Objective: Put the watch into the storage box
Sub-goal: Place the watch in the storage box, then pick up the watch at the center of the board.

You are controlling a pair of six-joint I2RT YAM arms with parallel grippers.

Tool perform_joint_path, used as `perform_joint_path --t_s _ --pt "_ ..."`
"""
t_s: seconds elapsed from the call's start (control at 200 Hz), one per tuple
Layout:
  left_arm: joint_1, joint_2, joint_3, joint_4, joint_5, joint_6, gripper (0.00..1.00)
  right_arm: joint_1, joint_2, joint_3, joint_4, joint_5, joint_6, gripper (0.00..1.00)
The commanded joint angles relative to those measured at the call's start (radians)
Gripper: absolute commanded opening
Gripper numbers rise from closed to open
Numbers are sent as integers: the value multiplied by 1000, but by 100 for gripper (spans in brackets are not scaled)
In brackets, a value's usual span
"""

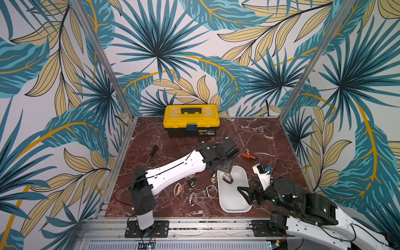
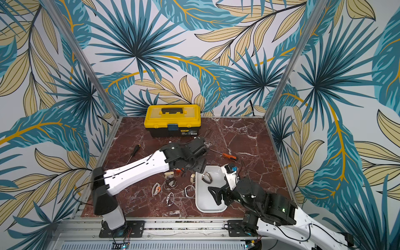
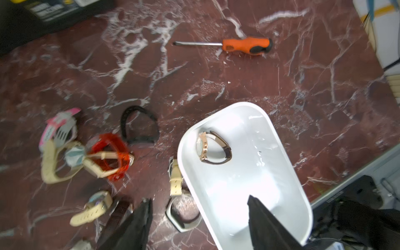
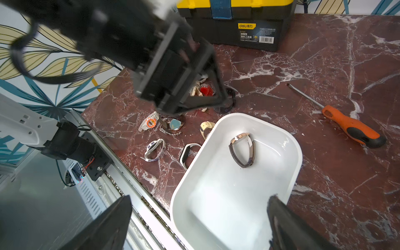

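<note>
Left wrist view: watch [image 3: 213, 149] in the storage box [image 3: 249, 173] yet?

Yep, near its far end. My left gripper [image 3: 199, 199] and right gripper [image 4: 200, 197] both gape empty. Loose watches [image 3: 108, 155] crowd the table [image 3: 216, 75] beside it; probably more left.

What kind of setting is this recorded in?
Probably a staged robot data-collection booth, not a home: leaf-print wall panels on aluminium posts, a marble-look tabletop, left arm and right arm bolted to a front rail.
</note>
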Motion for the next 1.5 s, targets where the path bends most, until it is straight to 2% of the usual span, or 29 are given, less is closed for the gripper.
perform_joint_path --t_s 0.0,0.11,0.155,0.265,0.321,0.386,0.501,0.651,0.766,0.952,1.092,1.307,1.497 --pt "58 -229 -217 93 -110 -50 80 4 25 -24 46 -11 37 100" --pt "97 -446 -349 44 -162 -89 97 4 131 -18 95 -81 84 100" --pt "101 -510 -373 -17 -201 -112 100 4 194 -19 143 -122 113 100" --pt "102 -627 -416 -161 -270 -164 100 13 372 -6 241 -183 202 96" --pt "102 -674 -435 -236 -302 -203 100 48 464 16 283 -189 223 95" --pt "102 -739 -454 -280 -282 -219 100 109 571 73 293 -160 242 95" --pt "99 -906 -554 -186 -217 -184 100 171 760 186 298 -122 304 90" --pt "99 -1078 -621 -116 -206 -176 100 208 963 296 312 -120 383 75" --pt "99 -1113 -620 -114 -189 -154 100 225 1087 350 334 -132 448 72" --pt "99 -1109 -657 -61 -108 -117 100 233 1203 413 353 -136 491 66" --pt "97 -1129 -702 8 -45 -79 100 233 1251 432 340 -126 505 63" --pt "96 -1162 -718 23 28 -41 100 231 1309 456 318 -125 529 61" --pt "93 -1193 -731 -25 196 -56 100 230 1325 457 313 -133 546 60"
